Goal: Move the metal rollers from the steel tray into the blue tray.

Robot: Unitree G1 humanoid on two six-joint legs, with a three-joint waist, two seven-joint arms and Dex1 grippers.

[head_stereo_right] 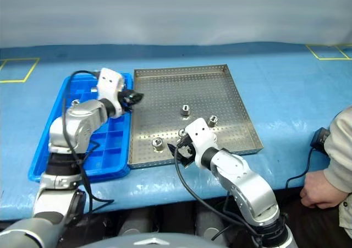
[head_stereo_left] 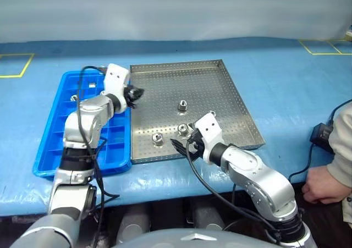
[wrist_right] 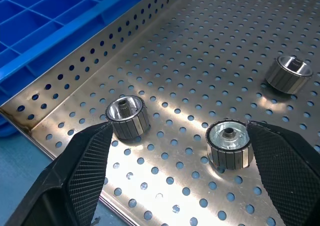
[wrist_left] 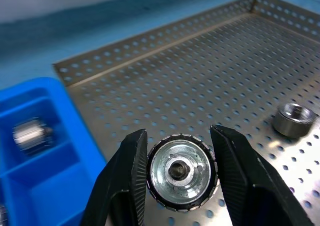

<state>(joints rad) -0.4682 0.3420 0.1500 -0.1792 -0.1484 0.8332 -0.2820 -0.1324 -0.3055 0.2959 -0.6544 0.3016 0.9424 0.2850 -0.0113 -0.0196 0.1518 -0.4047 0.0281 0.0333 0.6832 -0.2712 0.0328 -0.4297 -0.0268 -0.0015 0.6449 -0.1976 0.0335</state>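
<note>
Gripping one ribbed silver metal roller (wrist_left: 182, 173) between its shut black fingers, the left gripper (head_stereo_left: 133, 94) hangs over the perforated steel tray (head_stereo_left: 220, 102), just beside the blue compartment tray (head_stereo_left: 60, 143). The right gripper (wrist_right: 177, 153) (fingers wide) straddles two loose rollers (wrist_right: 129, 117) there, holding neither.

steel tray (head_stereo_left: 165, 83) far half bare, rollers (head_stereo_left: 182, 105) seemingly crowd near edge beside right hand (head_stereo_left: 184, 144)

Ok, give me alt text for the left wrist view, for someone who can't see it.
The left gripper is shut on a metal roller above the steel tray. Another roller lies on the tray, and one more sits in a compartment of the blue tray.
</note>
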